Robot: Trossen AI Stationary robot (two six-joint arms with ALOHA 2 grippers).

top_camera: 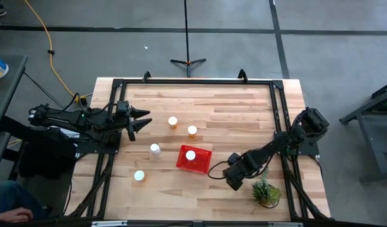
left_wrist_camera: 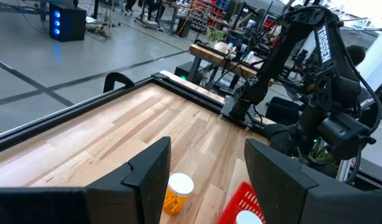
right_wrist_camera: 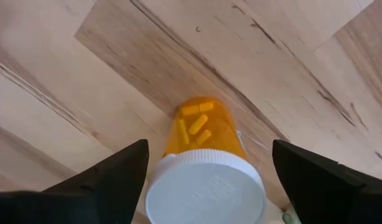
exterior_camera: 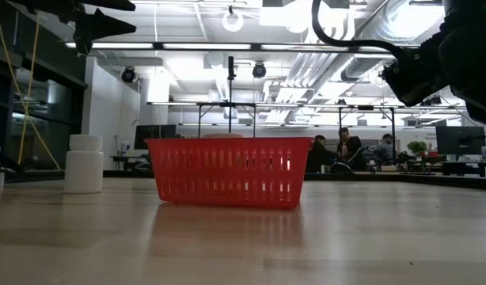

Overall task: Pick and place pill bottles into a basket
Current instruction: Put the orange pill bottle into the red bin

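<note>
Right gripper (right_wrist_camera: 206,174): dark two-finger tool, lowered over the table's near right part, jaws spread wide to either side of an orange translucent pill bottle (right_wrist_camera: 203,162) with a round white cap and yellow capsules inside. The fingers stand clear of the bottle on both sides; no grip shown. From above this gripper (top_camera: 234,178) lies just right of the basket and hides the bottle under it.

Basket (top_camera: 194,159): small red rectangular plastic basket with slotted sides, near the table's middle, holding one white-capped bottle (top_camera: 191,155).

Loose bottles on the light wooden slatted table (top_camera: 244,107): two orange white-capped bottles (top_camera: 173,122) and (top_camera: 192,131) beyond the basket, standing upright near each other; one whitish bottle (top_camera: 155,149) left of the basket; one orange bottle (top_camera: 139,176) nearer the front edge, left.

Left gripper (top_camera: 142,121): dark two-finger tool, held above the table's left side, jaws parted and holding nothing, pointing toward the two far bottles.

Small green potted plant (top_camera: 266,192): at the near right corner, just beside the right arm.

People: seated far off in the room behind, in the low view.
</note>
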